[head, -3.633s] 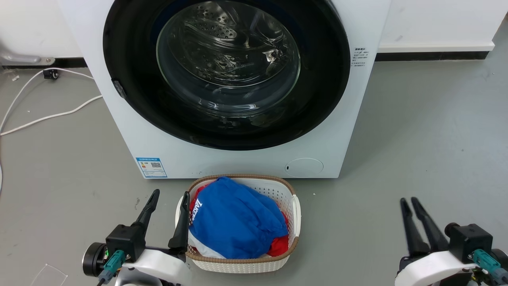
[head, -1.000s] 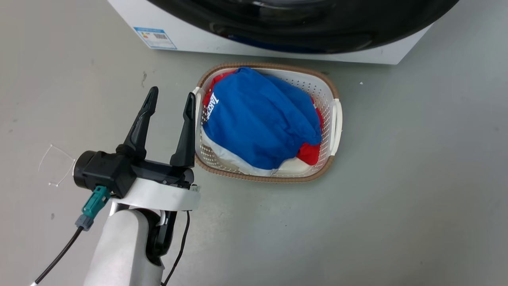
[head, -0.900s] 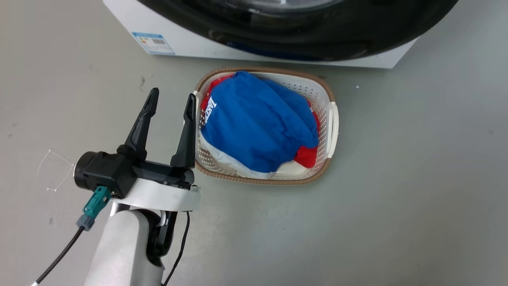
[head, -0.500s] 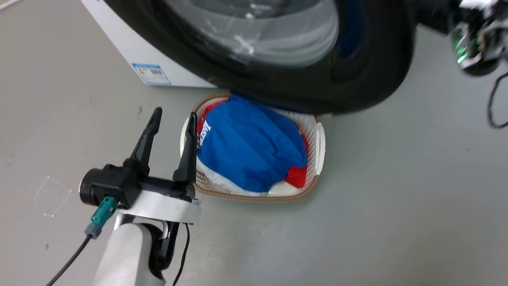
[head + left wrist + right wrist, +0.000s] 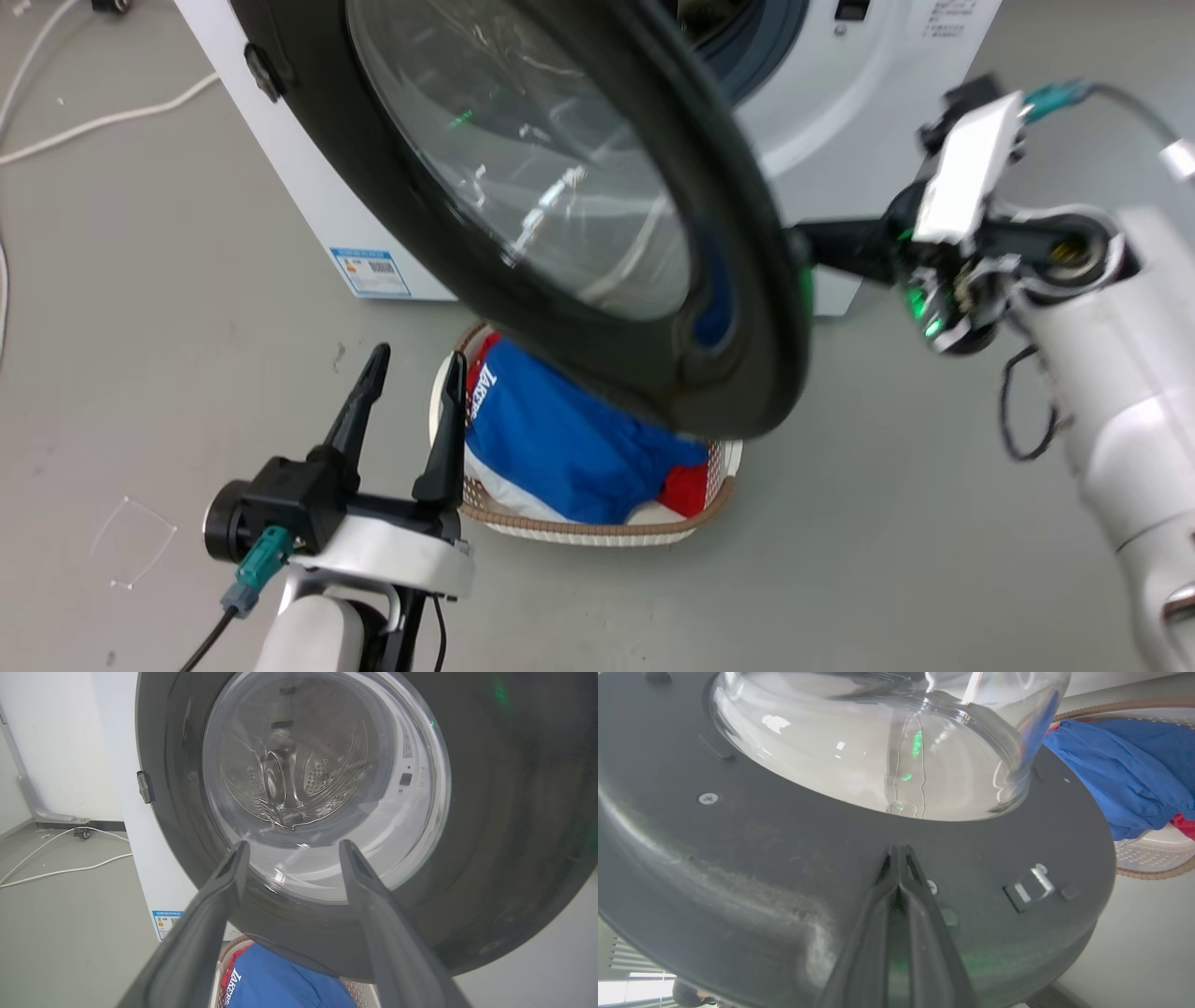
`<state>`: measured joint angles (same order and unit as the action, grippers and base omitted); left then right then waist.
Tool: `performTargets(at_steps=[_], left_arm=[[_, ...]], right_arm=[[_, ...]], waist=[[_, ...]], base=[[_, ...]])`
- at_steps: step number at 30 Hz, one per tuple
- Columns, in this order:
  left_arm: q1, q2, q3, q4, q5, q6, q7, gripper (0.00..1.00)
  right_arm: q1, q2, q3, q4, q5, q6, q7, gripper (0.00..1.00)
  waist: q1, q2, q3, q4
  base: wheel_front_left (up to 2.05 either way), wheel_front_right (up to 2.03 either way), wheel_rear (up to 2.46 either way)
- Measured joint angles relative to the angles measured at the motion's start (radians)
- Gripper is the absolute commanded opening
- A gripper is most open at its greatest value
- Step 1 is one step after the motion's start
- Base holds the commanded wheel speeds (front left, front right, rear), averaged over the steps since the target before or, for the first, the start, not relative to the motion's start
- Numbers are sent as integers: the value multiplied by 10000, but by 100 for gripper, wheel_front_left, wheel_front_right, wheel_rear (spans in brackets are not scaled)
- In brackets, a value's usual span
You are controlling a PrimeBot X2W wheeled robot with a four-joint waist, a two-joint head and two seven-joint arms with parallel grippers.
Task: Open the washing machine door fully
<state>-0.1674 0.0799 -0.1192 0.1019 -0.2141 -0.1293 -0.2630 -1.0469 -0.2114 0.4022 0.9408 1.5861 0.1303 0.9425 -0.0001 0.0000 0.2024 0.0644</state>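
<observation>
Lettering first: white capitals on the blue cloth garment (image 5: 560,457), just right of the left jaws' right finger, read what looks like "LAKERS". That garment lies over red and white cloth in the white perforated plastic basket with a brown woven rim (image 5: 597,534). Beyond the left jaws, a small blue-bordered sticker (image 5: 371,271) sits low on the white washing machine cabinet (image 5: 840,121). We cannot read its print, nor the fine black lines printed near the cabinet's top right.

Ahead of the left jaws, the large round glossy black washing machine door (image 5: 523,187) stands upright and partly open. Its hinged side is at the cabinet on our left and its free edge hangs over the basket. Being round, it has no long axis. Its outer face points toward the left gripper (image 5: 417,355), and its inner face, with the bulging clear glass bowl (image 5: 878,742), points toward the right gripper (image 5: 822,254).

We see the left jaws spread wide and empty, short of the outer face. The right jaws are pressed together with nothing between them. Their tips are at the black inner ring just below the bowl, seemingly touching it, and a small metal latch (image 5: 1029,886) lies just to their right.
</observation>
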Motion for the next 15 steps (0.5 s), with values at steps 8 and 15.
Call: performTargets(at_steps=[8,15], left_arm=[[460,-84,-48,173,27,0,0,100],[749,-144,-192,267,23,0,0,100]], right_arm=[[1437,667,63,-1014,412,2,130,0],[2385,947,207,-1783,604,2,176,0]], waist=[[-1,0,-655,59],[-1,0,-1033,140]], base=[[0,0,0],[0,0,0]])
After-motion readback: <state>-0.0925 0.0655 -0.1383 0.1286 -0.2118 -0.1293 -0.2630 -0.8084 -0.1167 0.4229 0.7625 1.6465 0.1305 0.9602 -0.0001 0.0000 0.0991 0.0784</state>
